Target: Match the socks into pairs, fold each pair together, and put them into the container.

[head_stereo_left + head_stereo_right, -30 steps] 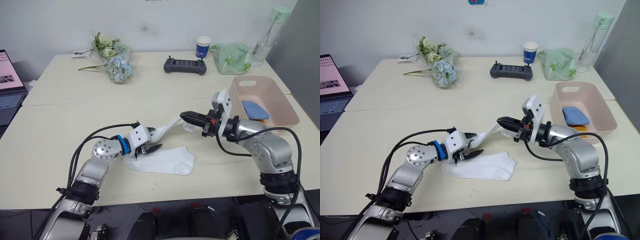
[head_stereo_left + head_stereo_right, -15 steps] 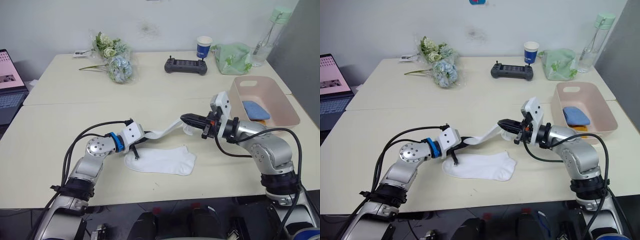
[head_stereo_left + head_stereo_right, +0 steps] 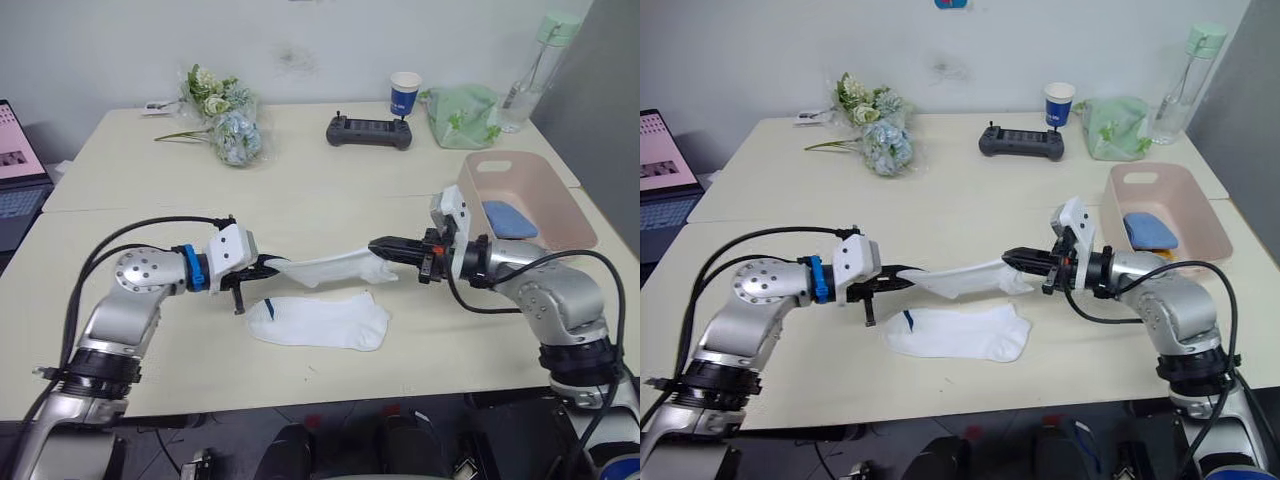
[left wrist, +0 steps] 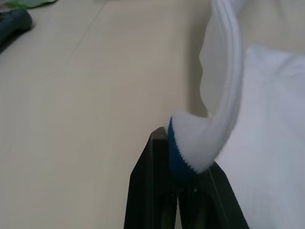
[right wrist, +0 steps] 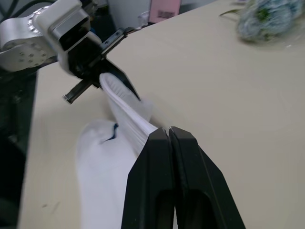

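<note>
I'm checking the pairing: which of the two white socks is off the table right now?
The white sock stretched between the left hand and right hand; the other white sock lies flat beneath it.

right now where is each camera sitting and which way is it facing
Left and right eye views: on the head, looking forward and down over the table; both arms show, stretching a white sock above a second white sock, pink basket beyond.
Left wrist view: along the left gripper, clamped on the sock's cuff.
Right wrist view: along the right gripper, facing the left one.
Shared: the stretched sock shows in every view.
</note>
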Motion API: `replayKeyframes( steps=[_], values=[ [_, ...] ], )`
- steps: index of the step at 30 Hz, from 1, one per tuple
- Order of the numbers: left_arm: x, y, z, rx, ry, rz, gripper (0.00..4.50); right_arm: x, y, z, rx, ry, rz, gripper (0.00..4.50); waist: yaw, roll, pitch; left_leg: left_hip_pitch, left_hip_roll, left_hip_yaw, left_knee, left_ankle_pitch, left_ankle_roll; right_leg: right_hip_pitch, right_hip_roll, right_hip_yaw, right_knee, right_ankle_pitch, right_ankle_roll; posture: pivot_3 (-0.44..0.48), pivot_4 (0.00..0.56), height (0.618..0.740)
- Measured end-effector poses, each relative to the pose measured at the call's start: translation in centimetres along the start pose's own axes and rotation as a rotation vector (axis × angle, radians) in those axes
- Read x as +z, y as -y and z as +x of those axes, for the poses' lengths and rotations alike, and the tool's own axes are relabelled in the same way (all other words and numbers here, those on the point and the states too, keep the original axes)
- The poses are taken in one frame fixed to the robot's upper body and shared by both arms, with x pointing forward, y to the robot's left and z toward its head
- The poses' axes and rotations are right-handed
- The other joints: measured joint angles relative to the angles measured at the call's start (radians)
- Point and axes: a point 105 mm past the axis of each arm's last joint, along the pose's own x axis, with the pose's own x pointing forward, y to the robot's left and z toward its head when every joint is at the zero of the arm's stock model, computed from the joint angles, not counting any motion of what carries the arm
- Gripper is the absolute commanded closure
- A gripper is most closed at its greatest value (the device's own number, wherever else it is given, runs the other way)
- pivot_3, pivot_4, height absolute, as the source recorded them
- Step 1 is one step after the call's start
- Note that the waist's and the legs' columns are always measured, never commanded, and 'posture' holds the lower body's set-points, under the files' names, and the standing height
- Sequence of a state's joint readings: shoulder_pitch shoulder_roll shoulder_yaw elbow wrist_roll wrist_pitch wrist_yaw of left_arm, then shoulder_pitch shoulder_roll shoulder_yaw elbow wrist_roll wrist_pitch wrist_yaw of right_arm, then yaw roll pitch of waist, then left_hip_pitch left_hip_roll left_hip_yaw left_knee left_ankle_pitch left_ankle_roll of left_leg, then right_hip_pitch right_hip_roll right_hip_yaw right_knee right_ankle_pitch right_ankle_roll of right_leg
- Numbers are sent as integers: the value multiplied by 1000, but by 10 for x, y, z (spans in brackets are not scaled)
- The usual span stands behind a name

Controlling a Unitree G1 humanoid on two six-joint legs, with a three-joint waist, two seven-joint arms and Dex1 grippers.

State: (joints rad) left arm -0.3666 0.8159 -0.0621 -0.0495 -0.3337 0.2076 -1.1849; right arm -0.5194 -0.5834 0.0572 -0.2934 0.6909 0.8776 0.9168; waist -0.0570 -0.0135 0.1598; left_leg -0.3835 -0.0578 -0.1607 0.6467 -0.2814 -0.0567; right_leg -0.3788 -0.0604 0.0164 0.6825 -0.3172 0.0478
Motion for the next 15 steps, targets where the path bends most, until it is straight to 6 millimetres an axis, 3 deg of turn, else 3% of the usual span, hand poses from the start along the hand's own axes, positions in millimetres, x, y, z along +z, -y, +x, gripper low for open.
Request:
replayKeyframes(
  steps=[4, 8, 11, 15],
  values=[
    [-5, 34, -18, -119, -50, -234, 4482, -12, -32, -12, 142, -67, 147, 4500, 0, 0, 0, 0, 1, 0, -1, -1, 2, 0, -1, 0, 0, 0, 0, 0, 150, 740],
    [-11, 60, -24, -203, -102, -377, 4482, -18, -48, -11, 212, -82, 227, 4500, 2, 0, 0, 4, 0, 0, 0, -2, 5, 4, 0, 0, 0, 0, 0, 0, 150, 740],
    [-16, 63, -23, -203, -103, -405, 4482, -29, -44, -7, 184, -94, 252, 4500, 7, 0, 0, 4, 0, 0, 0, -2, 5, 5, 3, -1, 0, 0, 0, 0, 150, 740],
    [-32, 63, -16, -195, -149, -434, 4482, -52, -19, 1, 89, -122, 275, 4500, 10, 0, 0, 4, 0, 1, 0, -2, 5, 4, 3, 0, 0, 0, 0, 0, 150, 740]
  ],
)
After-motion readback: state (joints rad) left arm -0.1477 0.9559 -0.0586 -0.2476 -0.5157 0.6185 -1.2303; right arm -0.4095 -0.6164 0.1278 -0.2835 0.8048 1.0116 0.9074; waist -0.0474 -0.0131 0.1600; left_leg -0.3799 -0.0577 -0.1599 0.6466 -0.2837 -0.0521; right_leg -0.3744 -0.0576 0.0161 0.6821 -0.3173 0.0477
